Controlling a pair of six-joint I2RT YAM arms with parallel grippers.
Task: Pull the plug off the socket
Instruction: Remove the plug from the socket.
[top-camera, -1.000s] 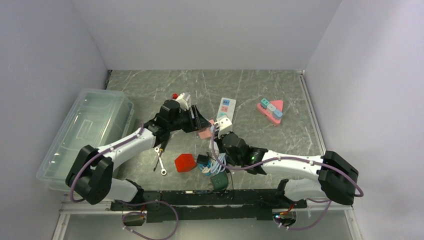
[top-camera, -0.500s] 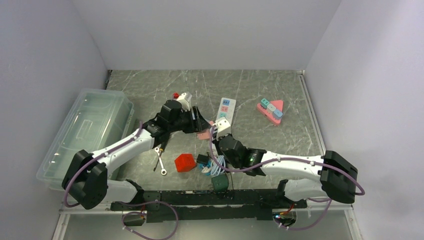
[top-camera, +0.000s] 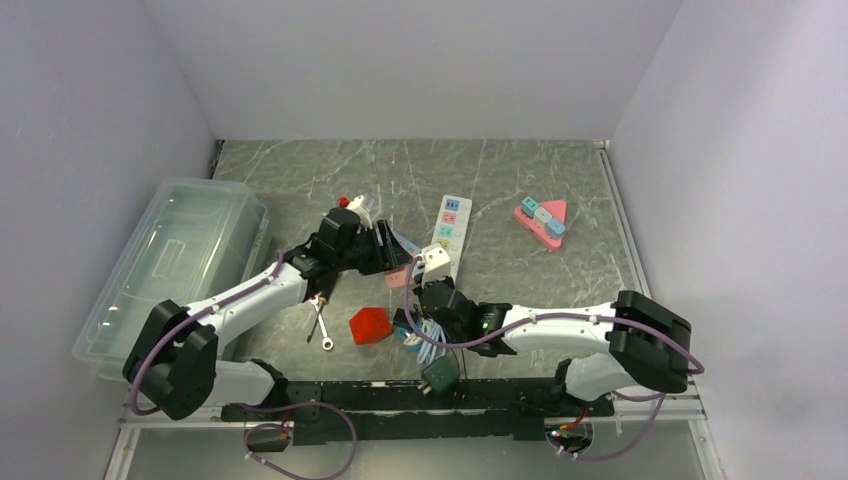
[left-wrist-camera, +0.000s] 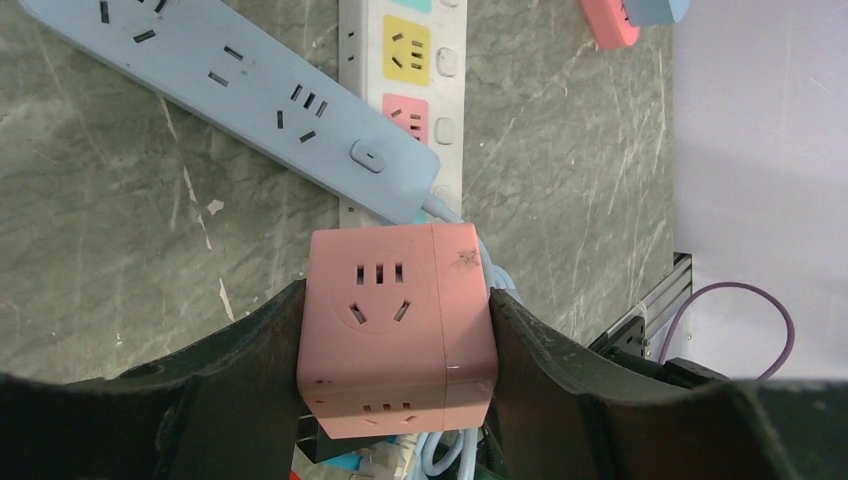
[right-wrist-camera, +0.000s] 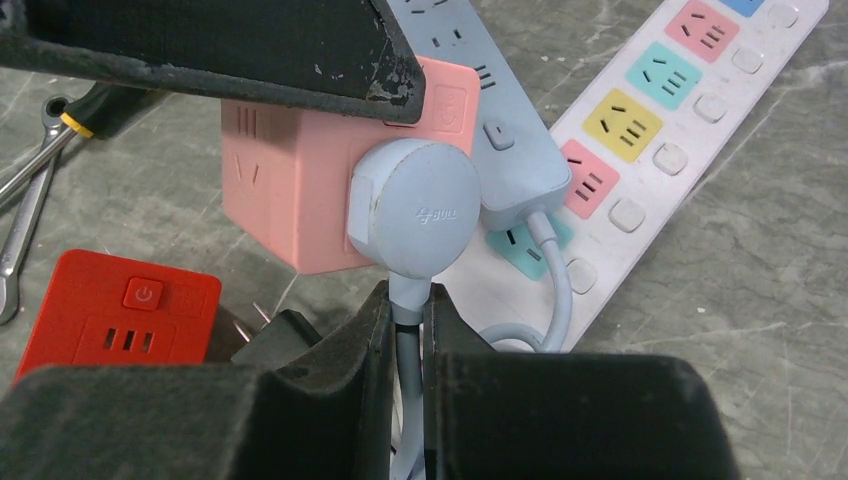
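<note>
Clamping a pink cube-shaped plastic socket block (left-wrist-camera: 395, 330) with the left gripper (left-wrist-camera: 397, 305), black fingers (left-wrist-camera: 250, 350) pressed against two opposite sides. Looks like the anchor hold.

On the block's face turned toward the right arm, spotting a round pale blue-grey plastic plug (right-wrist-camera: 415, 205), seated flush. Not out yet.

Squeezing tight with the right gripper (right-wrist-camera: 405, 325) on the plug's pale blue cord (right-wrist-camera: 402, 292), right under the round head, just beside the block's lower edge.

Cannot see the prongs. Judging from the flush head, probably running straight into the block, square to that face. Seeing the cord drop away along the face instead, crosswise to that line.

So calls for a draw straight back off the block, away from the left gripper, rather than down the cord's length. Otherwise risks levering the head or straining the cord.

Favouring the right arm as the nearer to the plug, and leaving the left on the block's far side to brace.

Behind the block, noting a light blue plastic power strip (right-wrist-camera: 520, 170) lying across a white plastic strip with coloured outlets (right-wrist-camera: 640, 170). Below and left of the block, a red cube-shaped socket (right-wrist-camera: 120, 320).
</note>
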